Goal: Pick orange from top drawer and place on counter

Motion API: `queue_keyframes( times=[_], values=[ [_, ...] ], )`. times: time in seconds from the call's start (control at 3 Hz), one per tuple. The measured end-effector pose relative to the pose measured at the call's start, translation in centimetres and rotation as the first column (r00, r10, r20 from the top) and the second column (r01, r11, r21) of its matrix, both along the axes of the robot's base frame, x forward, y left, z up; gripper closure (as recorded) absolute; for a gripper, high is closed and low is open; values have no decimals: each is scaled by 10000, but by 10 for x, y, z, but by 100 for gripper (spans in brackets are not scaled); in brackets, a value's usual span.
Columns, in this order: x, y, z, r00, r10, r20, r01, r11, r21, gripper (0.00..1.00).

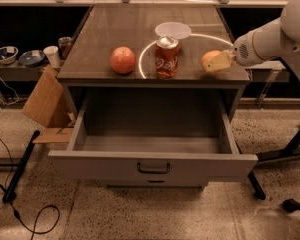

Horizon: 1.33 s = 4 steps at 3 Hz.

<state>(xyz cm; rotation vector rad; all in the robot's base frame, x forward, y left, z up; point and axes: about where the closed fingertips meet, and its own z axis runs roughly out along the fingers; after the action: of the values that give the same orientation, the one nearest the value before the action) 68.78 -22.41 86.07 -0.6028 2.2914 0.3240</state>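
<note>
The counter (115, 34) is dark grey-brown, with wood grain and a pale curved reflection. On it the soda can (167, 60) is red with white lettering, the larger fruit (122, 60) reddish-orange, and the bowl (173, 30) white. At the counter's right edge, the pale yellowish gripper (215, 62) grips the plain orange (206, 58). The top drawer (100, 166) is grey and its handle (153, 168) dark. The floor (140, 214) is speckled beige.
</note>
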Motion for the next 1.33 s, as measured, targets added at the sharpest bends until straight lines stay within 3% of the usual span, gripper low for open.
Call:
queue_keyframes(
  times=[0.67,1.0,1.33],
  values=[
    [24,-3,-8,9986,-363,-375,357,9992,-155,100],
    [30,-4,-7,9975,-588,-391,582,9982,-164,86],
    [33,-5,-5,9964,-753,-384,747,9971,-146,63]
  ],
)
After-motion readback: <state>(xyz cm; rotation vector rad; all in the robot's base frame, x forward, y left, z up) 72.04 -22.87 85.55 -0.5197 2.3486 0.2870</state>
